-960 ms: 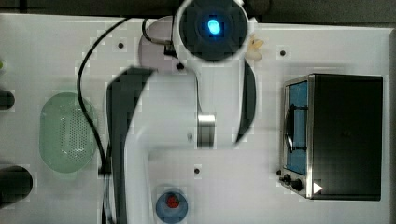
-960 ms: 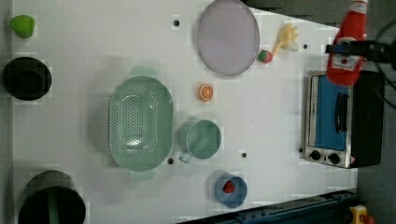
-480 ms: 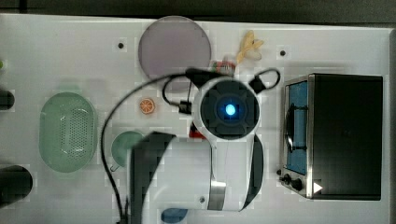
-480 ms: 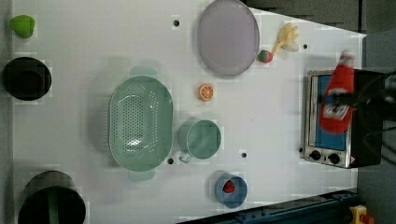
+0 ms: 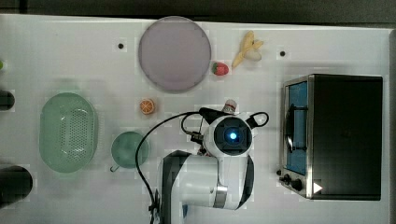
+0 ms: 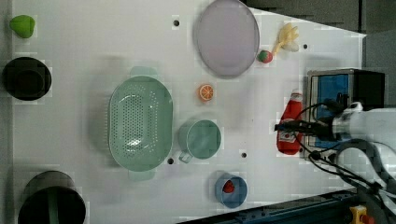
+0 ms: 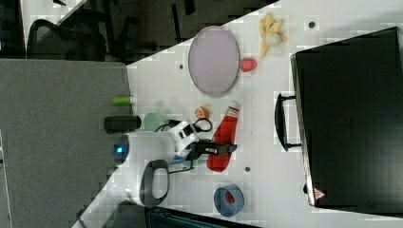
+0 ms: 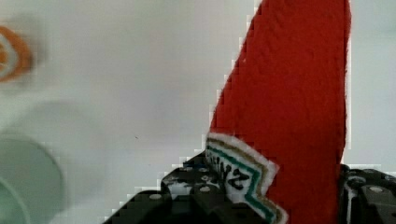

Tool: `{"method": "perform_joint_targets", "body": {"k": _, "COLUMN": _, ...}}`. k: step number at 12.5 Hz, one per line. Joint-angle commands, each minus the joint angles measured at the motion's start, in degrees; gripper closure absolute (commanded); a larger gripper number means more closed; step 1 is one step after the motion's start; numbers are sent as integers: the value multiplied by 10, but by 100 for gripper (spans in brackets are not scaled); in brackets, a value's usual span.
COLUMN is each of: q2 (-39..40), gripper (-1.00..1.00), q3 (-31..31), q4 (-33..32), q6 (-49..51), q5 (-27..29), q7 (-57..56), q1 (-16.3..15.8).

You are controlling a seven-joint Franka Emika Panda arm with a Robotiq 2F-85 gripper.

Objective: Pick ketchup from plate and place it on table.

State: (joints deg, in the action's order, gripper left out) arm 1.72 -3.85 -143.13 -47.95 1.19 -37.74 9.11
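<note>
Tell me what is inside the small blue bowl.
The small blue bowl holds one small red piece, likely a strawberry. Whatever lies beneath it stays covered.

Top view: a pale green perforated oval basket [image 5: 68,132] lies at the frame's left, with a dark-green cup [image 5: 129,150] just to its right at lower centre. An orange slice [image 5: 147,106] sits above the cup. A strawberry [image 5: 220,69] and a yellow banana-like piece [image 5: 247,48] occupy the upper centre, near each other. A black toaster oven [image 5: 334,135] with a blue-lit window fills the right side. Left view: a blue bowl [image 6: 231,189] holding a small red item stands at lower centre; a green fruit [image 6: 22,25] lies at upper left, above a black cylinder [image 6: 26,78].
</note>
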Motion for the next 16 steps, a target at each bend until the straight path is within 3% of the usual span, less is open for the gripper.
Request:
{"method": "perform_joint_targets", "body": {"k": 1, "q2": 38, "gripper": -18, "q3": -3, "q4": 18, "q6": -49, "q5": -1, "q7": 25, "q1": 4}}
{"method": "perform_joint_targets", "body": {"k": 2, "q2": 58, "gripper": -24, "q3": -3, "q4": 18, "q6": -65, "q5": -1, "q7": 25, "q1": 4}}
{"method": "perform_joint_targets", "body": {"k": 5, "q2": 101, "gripper": -88, "q3": -5, "q4": 18, "q6": -127, "q5": -1, "q7": 25, "q1": 4}}
{"method": "perform_joint_targets", "body": {"k": 6, "q2": 100, "gripper": -99, "q3": -6, "q4": 19, "q6": -135, "q5": -1, "q7": 25, "q1": 4}}
{"method": "perform_joint_targets", "body": {"k": 9, "q2": 58, "gripper": -100, "q3": -9, "q4": 30, "q6": -112, "q5": -1, "q7": 87, "q1": 4}}
{"method": "perform_joint_targets", "body": {"k": 12, "q2": -33, "gripper": -100, "q3": -15, "q4": 53, "q6": -45, "q5": -1, "q7": 172, "q1": 4}}
{"method": "perform_joint_targets", "body": {"k": 16, "q2": -142, "gripper": -100, "q3": -19, "q4": 123, "q6": 132, "q5": -2, "q7": 322, "q1": 3}}
